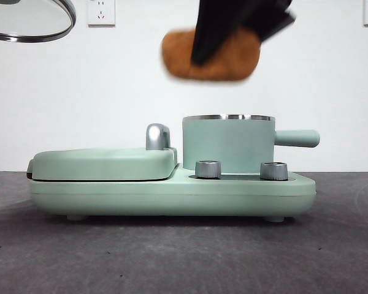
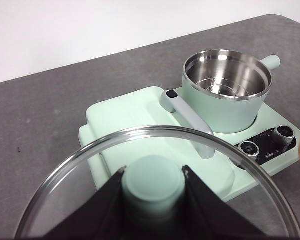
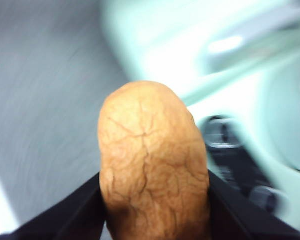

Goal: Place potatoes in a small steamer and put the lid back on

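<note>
Clamped in the right gripper (image 3: pixel 155 200), the potato (image 1: pixel 211 55) is held above the empty steamer (image 1: pixel 228 144); the lid (image 2: pixel 155 185) is gripped aloft by the left gripper (image 2: pixel 152 175), neither placed yet.

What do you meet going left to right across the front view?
Lid held high at the top left, griddle cover, potato held in the air by the right gripper, steamer with its handle pointing right.
</note>
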### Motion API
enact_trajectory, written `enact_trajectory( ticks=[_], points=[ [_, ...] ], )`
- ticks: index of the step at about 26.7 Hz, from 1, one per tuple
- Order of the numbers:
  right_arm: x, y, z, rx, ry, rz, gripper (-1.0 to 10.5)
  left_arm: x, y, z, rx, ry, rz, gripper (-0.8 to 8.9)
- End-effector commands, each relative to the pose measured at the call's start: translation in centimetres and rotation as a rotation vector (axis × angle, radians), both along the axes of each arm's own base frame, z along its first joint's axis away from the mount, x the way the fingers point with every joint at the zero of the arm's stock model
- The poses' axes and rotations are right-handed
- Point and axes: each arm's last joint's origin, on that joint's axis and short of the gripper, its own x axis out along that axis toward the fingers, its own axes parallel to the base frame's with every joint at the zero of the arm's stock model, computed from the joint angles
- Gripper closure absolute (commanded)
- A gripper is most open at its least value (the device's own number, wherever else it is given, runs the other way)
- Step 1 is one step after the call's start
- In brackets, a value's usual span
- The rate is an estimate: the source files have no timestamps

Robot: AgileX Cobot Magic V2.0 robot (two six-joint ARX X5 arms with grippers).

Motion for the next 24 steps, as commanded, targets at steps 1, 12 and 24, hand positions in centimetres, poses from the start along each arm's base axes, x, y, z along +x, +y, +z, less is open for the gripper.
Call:
enact_trajectory(
  ticks=[1,12,24],
  points=[
    [2.0,-1.0,2.6,0.064,0.013,-0.146,7.6,-0.1,0.0,0.7,-0.012,-0.044,-0.004,7.98],
    [12.7,-3.2,2.8,0.069,0.053,-0.299,7.6,0.0,0.0,0.7,-0.012,-0.044,-0.004,7.98],
    [19.2,-1.5,-1.0,0.009,0.075,-0.296,7.6,0.0,0.0,0.7,-0.012,-0.043,-0.004,7.98]
  ],
)
